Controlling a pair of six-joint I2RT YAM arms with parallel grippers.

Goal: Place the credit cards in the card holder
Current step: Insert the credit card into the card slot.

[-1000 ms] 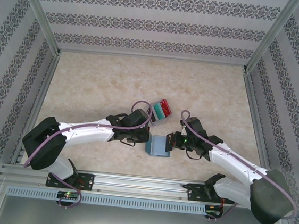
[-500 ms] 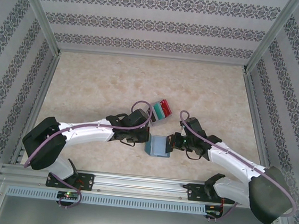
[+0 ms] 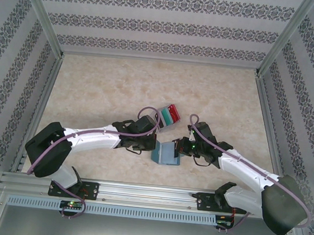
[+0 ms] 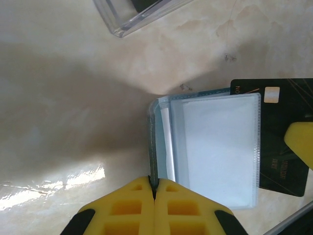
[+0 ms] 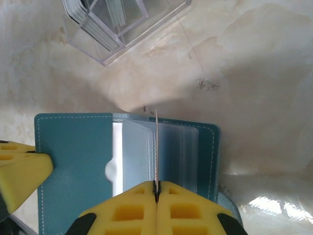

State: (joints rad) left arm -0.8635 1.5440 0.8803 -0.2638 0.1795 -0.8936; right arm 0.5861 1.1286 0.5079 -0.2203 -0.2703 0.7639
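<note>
1. Left of the holder [image 5: 73,147], our left end effector [image 4: 154,185] is pressed together on the cover's thin edge, holding it open above the counter [image 3: 104,89]. If that pinch slips, we expect the cover to fold back over the sleeves [image 4: 215,147].
2. The holder sits between both end effectors, with the clear tray [image 5: 122,44] just beyond it.
3. Right of the holder, our right end effector [image 5: 156,186] pinches a dark card [image 4: 286,122] edge-on at the sleeves. If the card tilts, its corner could snag a sleeve lip, buckle the plastic, or shove the holder sideways.
</note>
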